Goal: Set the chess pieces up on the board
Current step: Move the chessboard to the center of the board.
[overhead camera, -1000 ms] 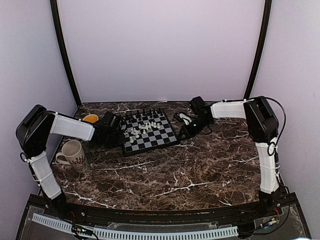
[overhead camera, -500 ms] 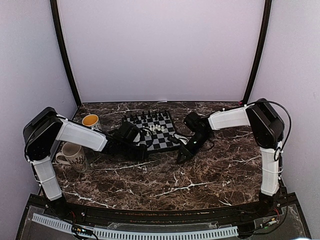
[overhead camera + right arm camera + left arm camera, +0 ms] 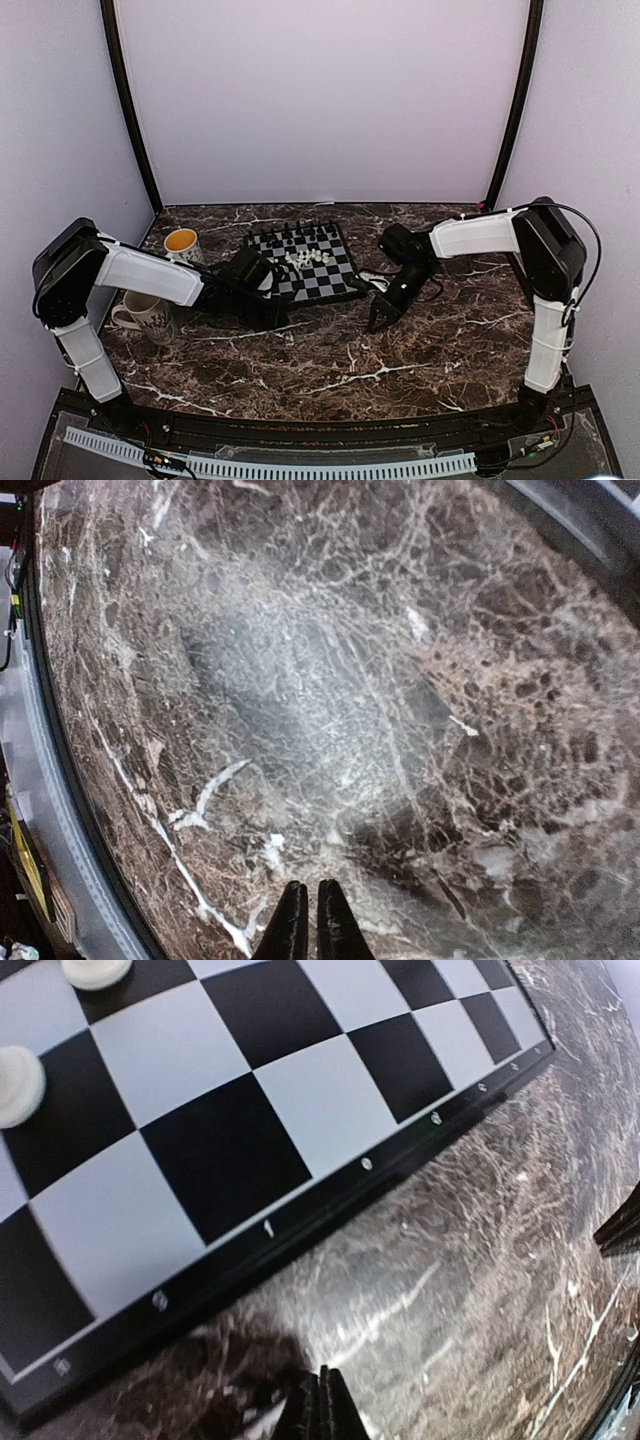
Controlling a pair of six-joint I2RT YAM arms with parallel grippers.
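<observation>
The board [image 3: 322,277] lies at the middle back of the table. Black chess pieces [image 3: 296,233] line its far edge, and white chess pieces [image 3: 306,257] cluster near its centre. My left gripper [image 3: 274,310] is shut and empty, low over the marble just off the board's near left corner. In the left wrist view its tips [image 3: 322,1402] sit in front of the board's rim [image 3: 300,1222], with two white pieces [image 3: 15,1084] on the squares beyond. My right gripper [image 3: 379,321] is shut with nothing in it, right of the board's near corner. The right wrist view shows its tips [image 3: 307,905] over bare marble.
A mug with a yellow inside [image 3: 181,242] stands at the back left. A white patterned mug [image 3: 146,310] stands nearer on the left, beside my left arm. The table's near rail [image 3: 45,780] curves along the left of the right wrist view.
Both grippers have drawn back from the board's sides toward the near side. The left one swept across the near left corner; the right one moved over the marble right of the board.
</observation>
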